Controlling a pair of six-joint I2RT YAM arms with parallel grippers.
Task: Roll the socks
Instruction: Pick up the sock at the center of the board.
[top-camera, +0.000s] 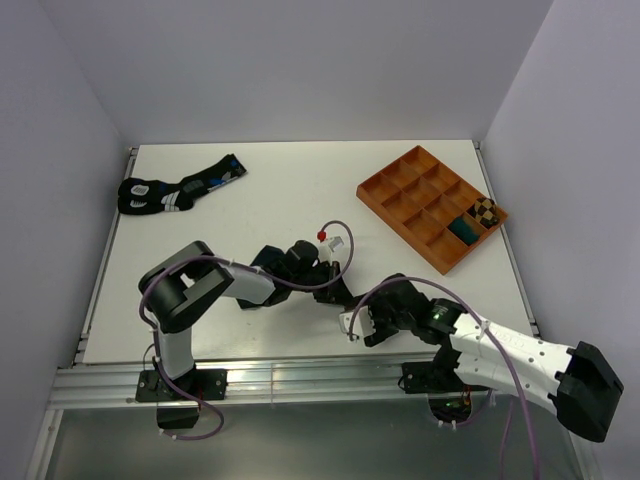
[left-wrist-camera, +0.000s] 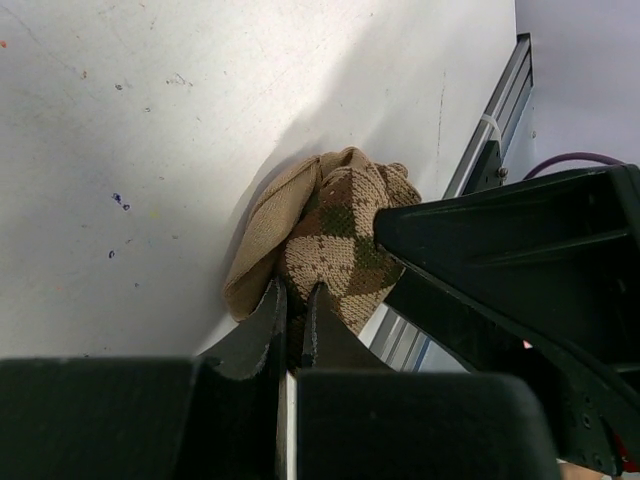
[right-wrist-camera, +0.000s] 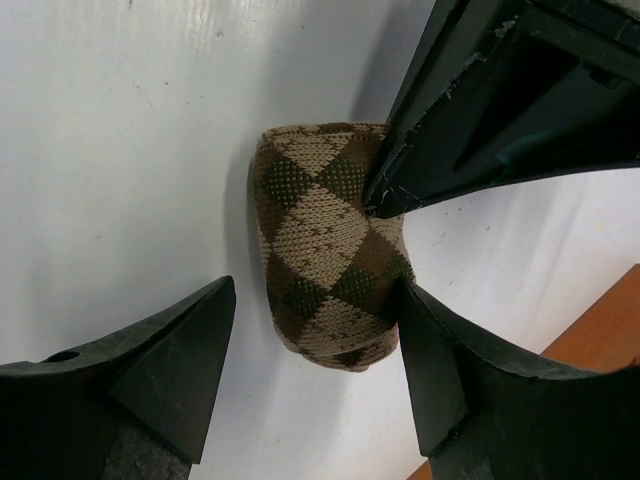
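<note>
The white bench (top-camera: 250, 200) carries everything. Both arms reach in from its near edge and meet tip to tip. Far beyond the right end effector (top-camera: 358, 325), toward that side's back corner, sits an orange compartment tray (top-camera: 398, 226) with a checked roll (top-camera: 485, 211) and a dark bundle (top-camera: 462, 229) in neighbouring compartments. Far beyond the left end effector (top-camera: 340, 290), toward the opposite back corner, lies a pair of black socks (top-camera: 175, 190) with blue and white markings.

The right end effector (right-wrist-camera: 315, 300) stands wide open, straddling the tan argyle sock (right-wrist-camera: 330, 250). One finger is close against the sock's side and the other is well apart. The left end effector (left-wrist-camera: 295, 320) is pinched closed on the edge of this sock (left-wrist-camera: 330, 240), which lies bunched into a short roll on the bench, directly between the two tools.
</note>
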